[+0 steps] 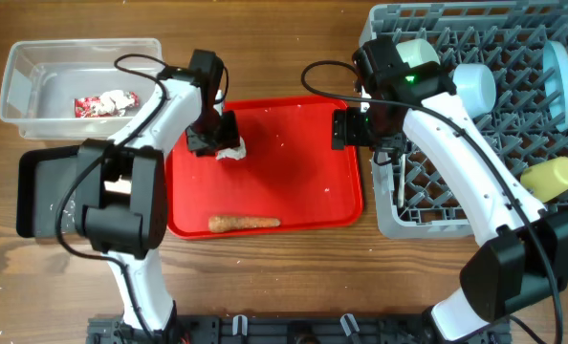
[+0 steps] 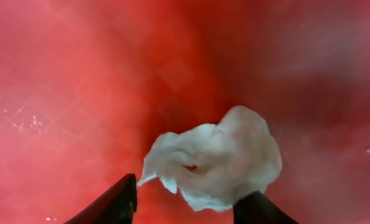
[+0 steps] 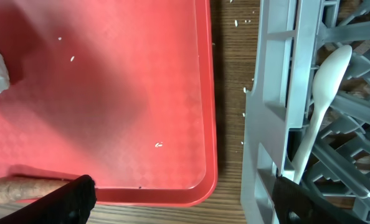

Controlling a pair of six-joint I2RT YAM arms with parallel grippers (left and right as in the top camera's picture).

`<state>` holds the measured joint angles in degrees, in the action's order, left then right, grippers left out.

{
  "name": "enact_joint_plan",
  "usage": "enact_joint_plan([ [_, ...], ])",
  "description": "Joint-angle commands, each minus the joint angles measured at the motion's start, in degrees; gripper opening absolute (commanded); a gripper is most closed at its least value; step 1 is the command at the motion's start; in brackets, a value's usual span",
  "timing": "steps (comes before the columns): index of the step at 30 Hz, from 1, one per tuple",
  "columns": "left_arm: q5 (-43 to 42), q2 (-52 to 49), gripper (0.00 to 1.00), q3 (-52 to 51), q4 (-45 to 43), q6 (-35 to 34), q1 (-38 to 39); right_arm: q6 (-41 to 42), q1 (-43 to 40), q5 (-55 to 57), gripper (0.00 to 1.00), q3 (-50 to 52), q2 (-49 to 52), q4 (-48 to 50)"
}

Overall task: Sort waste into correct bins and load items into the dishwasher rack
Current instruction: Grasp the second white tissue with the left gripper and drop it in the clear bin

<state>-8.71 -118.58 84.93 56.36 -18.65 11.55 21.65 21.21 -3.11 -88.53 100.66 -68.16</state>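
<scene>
A crumpled white paper ball (image 1: 233,150) lies on the flat red serving tray (image 1: 303,182). My left gripper (image 1: 213,134) is down at it, closing. In the left wrist view the ball (image 2: 216,160) sits just ahead of and between the fingers (image 2: 185,208). A carrot-like stick (image 1: 244,223) lies at the tray's front. The snack wrapper (image 1: 105,103) is in the clear tub (image 1: 21,72). My right gripper (image 1: 365,129) is open and empty between the tray and the grey rack (image 1: 399,205). The rack holds a white spoon (image 3: 322,93), a pale blue plate (image 1: 558,72), a pale blue bowl (image 1: 475,86), a pale green bowl (image 1: 418,50) and a yellow cup (image 1: 552,177).
The black tray (image 1: 37,196) stands at the left, partly behind my left arm. Rice-like grains lie on the red tray (image 3: 159,145) and on the wooden table (image 3: 244,90) next to the rack. The carrot-like stick's end (image 3: 23,188) shows by my right gripper's left finger.
</scene>
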Motion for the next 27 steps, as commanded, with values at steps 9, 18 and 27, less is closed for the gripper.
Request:
enact_joint_plan([
  [9,1.3,-2.6,0.04,0.4,-0.5,-0.2,0.1,0.7,0.1,0.7,0.93,0.1,-1.2,-0.3],
  [18,12.1,13.9,0.04,5.5,-0.6,0.3,-6.6,-0.7,0.1,0.7,0.93,0.1,-1.2,-0.2],
  [27,15.0,15.1,0.29,5.5,-12.5,0.2,-20.4,-0.6,0.1,0.7,0.93,0.1,-1.2,-0.2],
])
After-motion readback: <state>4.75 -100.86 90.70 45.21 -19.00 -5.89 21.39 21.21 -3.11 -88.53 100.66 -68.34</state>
